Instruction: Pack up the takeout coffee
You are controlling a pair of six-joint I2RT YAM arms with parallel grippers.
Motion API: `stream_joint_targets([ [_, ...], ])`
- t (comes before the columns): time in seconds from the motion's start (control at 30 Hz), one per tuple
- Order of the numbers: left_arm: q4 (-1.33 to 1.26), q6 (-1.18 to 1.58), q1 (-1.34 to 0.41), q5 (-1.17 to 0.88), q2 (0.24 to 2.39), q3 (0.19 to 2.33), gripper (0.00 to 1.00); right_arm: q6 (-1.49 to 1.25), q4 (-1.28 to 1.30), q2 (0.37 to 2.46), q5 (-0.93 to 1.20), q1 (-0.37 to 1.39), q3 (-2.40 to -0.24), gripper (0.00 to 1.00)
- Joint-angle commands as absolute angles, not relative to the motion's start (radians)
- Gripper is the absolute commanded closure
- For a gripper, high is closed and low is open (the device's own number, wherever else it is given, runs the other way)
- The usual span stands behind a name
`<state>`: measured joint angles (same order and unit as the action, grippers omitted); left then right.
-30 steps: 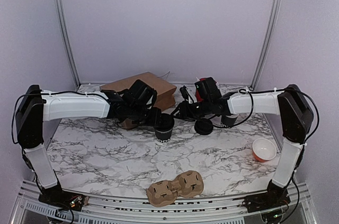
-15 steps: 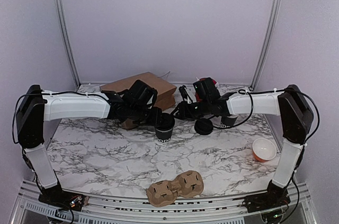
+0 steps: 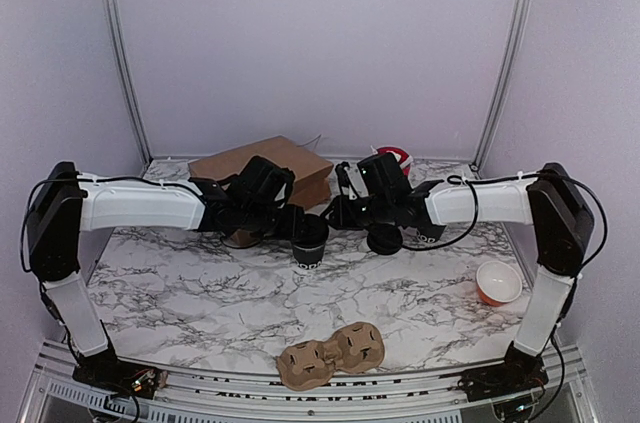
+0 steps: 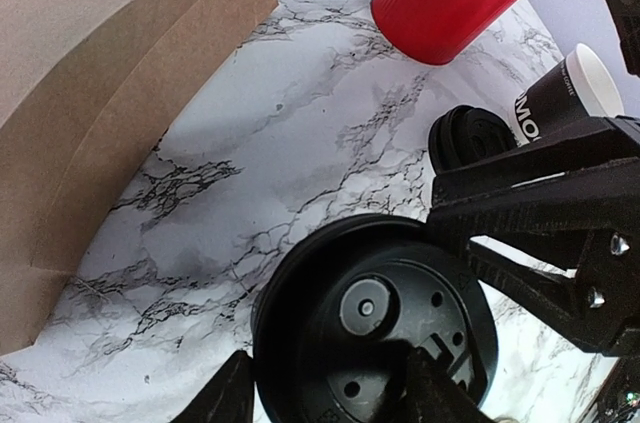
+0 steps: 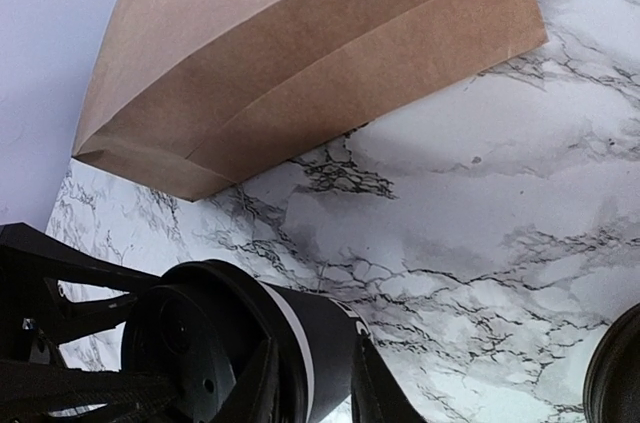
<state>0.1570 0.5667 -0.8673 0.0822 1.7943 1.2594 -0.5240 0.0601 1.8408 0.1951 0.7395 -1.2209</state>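
Marble-patterned tabletop point(image 3: 190, 283) is enclosed by plain lilac walls, and the takeout coffee point(image 3: 310, 249) is found upright near its middle, just in front of the brown paper bag point(image 3: 262, 163) that lies on its side. Its black lid point(image 4: 368, 315) is already set on the cup, though a thin white band seen below it in the right wrist view suggests it may not be pressed fully home. The cup's lid is grasped by the left gripper point(image 4: 332, 395), whose fingers are at its top and edge. The right gripper point(image 5: 315, 388) is placed astride the cup's rim from the opposite side; whether it is truly pinching cannot be told. Capping is judged nearly done, while packing proper is not yet begun: the cardboard carrier point(image 3: 331, 353) at the near edge is unloaded, and nothing is seen entering the bag. A spare lid point(image 3: 384, 239) is left lying beside the twin cup point(image 4: 565, 93).
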Motion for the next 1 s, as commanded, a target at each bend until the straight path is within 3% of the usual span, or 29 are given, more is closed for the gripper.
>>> stream_joint_targets([
  [0.0,0.236,0.562,-0.863,0.084,1.797,1.208,0.49,-0.547,0.254,1.854,0.174,0.781,-1.132,0.76],
  [0.97,0.232,0.538,-0.861,0.074,1.781,1.193,0.48,-0.642,0.206,1.648,0.198,0.785,-1.118,0.77],
])
